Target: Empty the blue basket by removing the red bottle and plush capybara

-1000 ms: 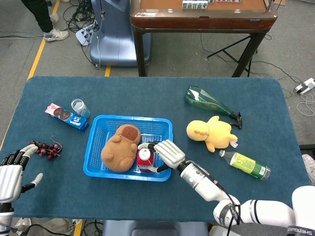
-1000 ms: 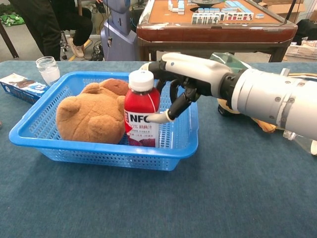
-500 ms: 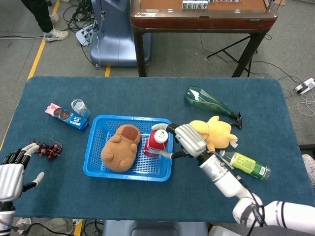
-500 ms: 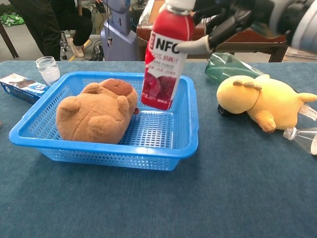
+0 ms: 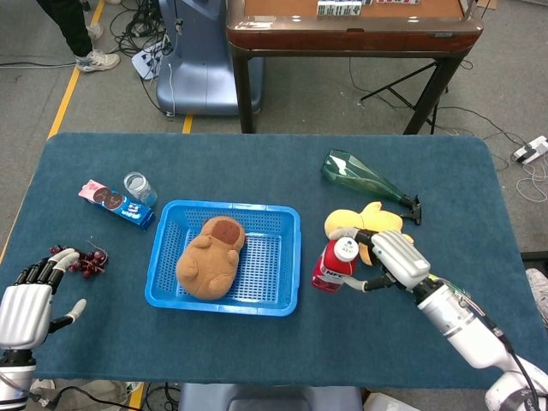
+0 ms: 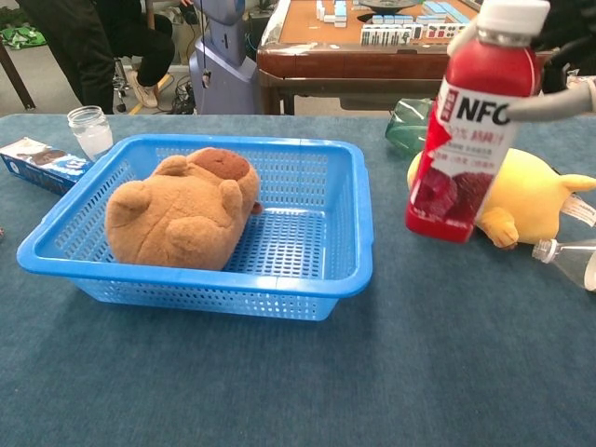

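My right hand (image 5: 396,259) holds the red bottle (image 5: 335,265) (image 6: 469,138) by its upper part, tilted and lifted just right of the blue basket (image 5: 287,257) (image 6: 358,214), in front of the yellow plush. The brown plush capybara (image 5: 210,258) (image 6: 182,209) lies in the left half of the basket. My left hand (image 5: 27,301) hovers open at the table's near left corner, far from the basket. In the chest view the right hand's thumb and several fingers show around the bottle at the upper right.
A yellow plush duck (image 5: 370,228) (image 6: 526,191) lies right of the basket, with a green glass bottle (image 5: 364,178) behind it and a clear bottle (image 5: 428,287) in front. A cookie pack (image 5: 118,205), small jar (image 5: 139,187) and dark red berries (image 5: 80,259) sit left.
My right hand has lifted the red bottle out of the basket and carried it right, past the basket's right rim. The left hand has barely moved.
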{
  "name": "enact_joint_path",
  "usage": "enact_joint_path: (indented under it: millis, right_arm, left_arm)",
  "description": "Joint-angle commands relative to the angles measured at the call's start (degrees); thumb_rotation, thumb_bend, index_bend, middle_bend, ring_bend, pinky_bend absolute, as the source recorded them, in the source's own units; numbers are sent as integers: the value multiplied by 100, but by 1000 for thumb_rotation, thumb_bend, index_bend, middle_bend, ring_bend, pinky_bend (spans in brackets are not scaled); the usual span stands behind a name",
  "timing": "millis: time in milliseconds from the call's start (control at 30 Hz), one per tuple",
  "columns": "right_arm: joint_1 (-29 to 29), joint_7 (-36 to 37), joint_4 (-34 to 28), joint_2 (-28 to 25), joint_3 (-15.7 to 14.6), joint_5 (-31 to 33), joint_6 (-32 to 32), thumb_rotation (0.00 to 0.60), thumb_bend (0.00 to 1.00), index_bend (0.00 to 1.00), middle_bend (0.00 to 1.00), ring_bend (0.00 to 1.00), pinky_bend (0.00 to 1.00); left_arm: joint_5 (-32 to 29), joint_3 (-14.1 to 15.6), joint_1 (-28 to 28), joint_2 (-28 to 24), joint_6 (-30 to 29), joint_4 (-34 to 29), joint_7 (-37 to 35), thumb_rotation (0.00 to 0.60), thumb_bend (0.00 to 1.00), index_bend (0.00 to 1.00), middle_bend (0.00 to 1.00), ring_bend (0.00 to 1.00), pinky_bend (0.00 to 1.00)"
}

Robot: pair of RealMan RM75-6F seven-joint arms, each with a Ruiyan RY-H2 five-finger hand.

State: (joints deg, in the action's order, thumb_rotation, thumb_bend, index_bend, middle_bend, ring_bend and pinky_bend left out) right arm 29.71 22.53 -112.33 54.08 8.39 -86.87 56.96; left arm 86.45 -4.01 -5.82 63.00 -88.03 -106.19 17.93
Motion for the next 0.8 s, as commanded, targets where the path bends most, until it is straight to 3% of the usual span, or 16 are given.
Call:
enact_joint_path:
  millis: [33,233,533,633,733,800]
  right_arm:
    - [-62,122,126,-46,-213,-182,-113,600,537,499,476,439,622]
    - [50,208,457,257,-573,-273,-585,600,536,499,469,439,622]
    - [231,355,974,853,-741,-96,-976,600,532,489,434,438,622]
    - [285,367,1069,953,-740,-66,-1015,600,504,358,356,379,575]
    - [313,309,1178,1044,-715,-25,-983,600,445,171,240,258,458]
    - [319,244,1238,1094,-698,9,-948,600,431,114,211,217,406]
  left_arm:
    - [5,3,7,4,-13,-11,14,600,243,239,202,199,231]
    - [-9,22,17,26,0,-3,47,600,243,237,202,199,231]
    - [-60,18,25,27,13,42,18,600,243,237,201,199,231]
    - [-53,22,28,30,10,50,10,600,243,237,200,199,231]
    - [-44,25,34,24,0,53,-3,600,243,237,200,199,231]
    - [-33,30,40,16,-7,50,-17,600,243,237,200,199,231]
